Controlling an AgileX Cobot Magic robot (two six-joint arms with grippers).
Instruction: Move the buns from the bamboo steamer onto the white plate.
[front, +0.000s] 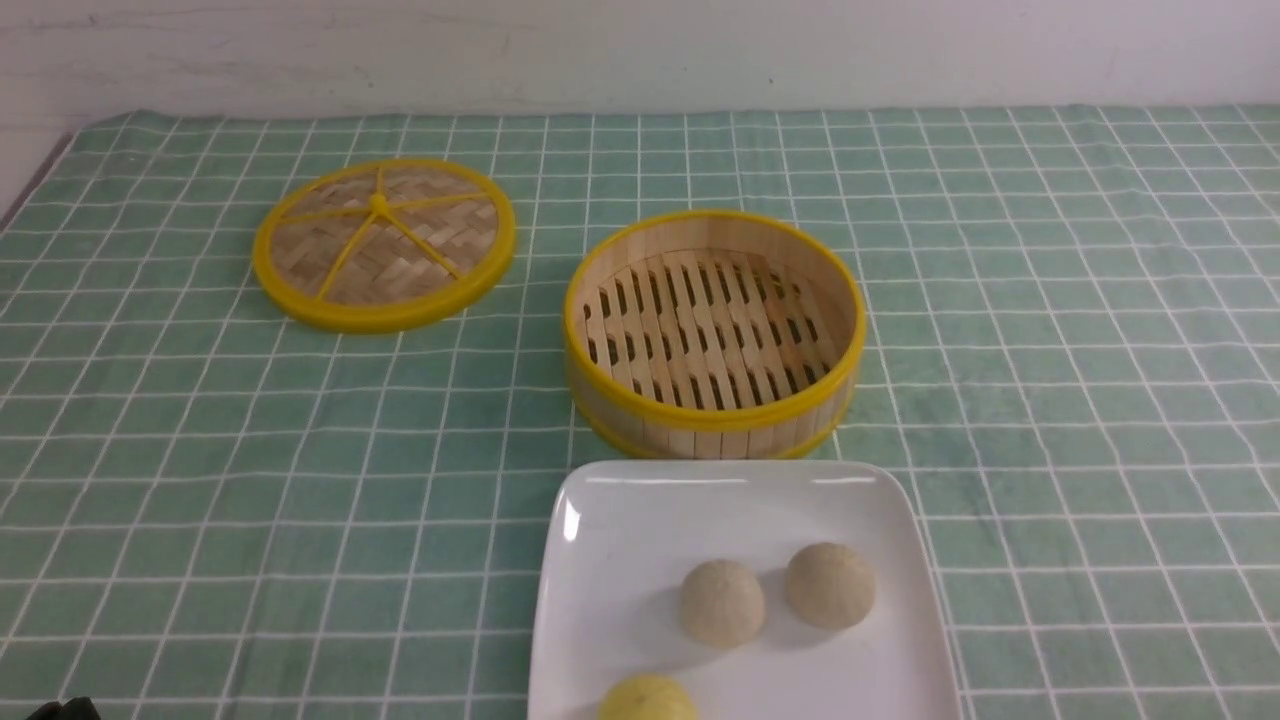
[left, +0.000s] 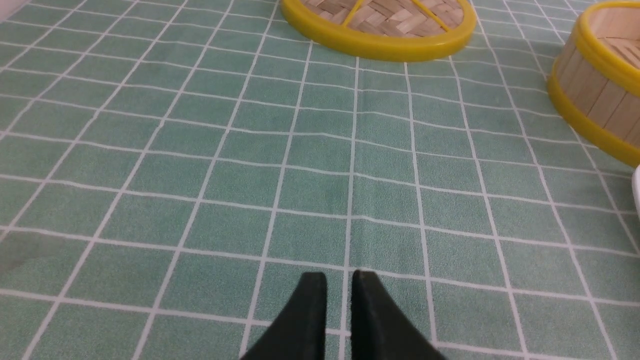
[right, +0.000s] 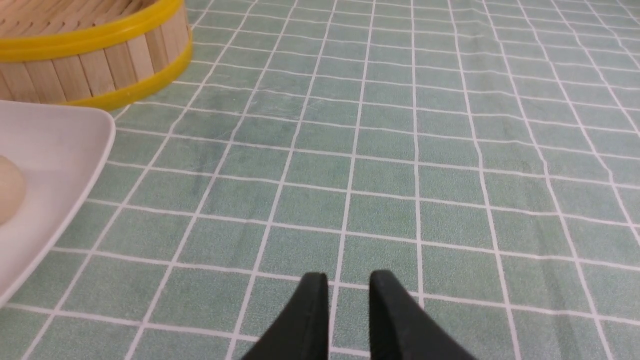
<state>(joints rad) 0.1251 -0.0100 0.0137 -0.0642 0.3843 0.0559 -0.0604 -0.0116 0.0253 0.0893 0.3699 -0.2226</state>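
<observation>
Two beige buns (front: 722, 603) (front: 830, 585) and one yellow bun (front: 647, 699) sit on the white plate (front: 620, 560). The bamboo steamer (front: 714, 420) stands upright just behind the plate, holding nothing.

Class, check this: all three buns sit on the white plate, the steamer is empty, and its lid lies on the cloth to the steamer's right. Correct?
One error: the lid lies to the left of the steamer, as the front view shows. The three buns are on the white plate.

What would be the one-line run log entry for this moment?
buns: three on white plate | bamboo steamer: empty | left gripper: slightly open, holding nothing | right gripper: slightly open, holding nothing
</observation>
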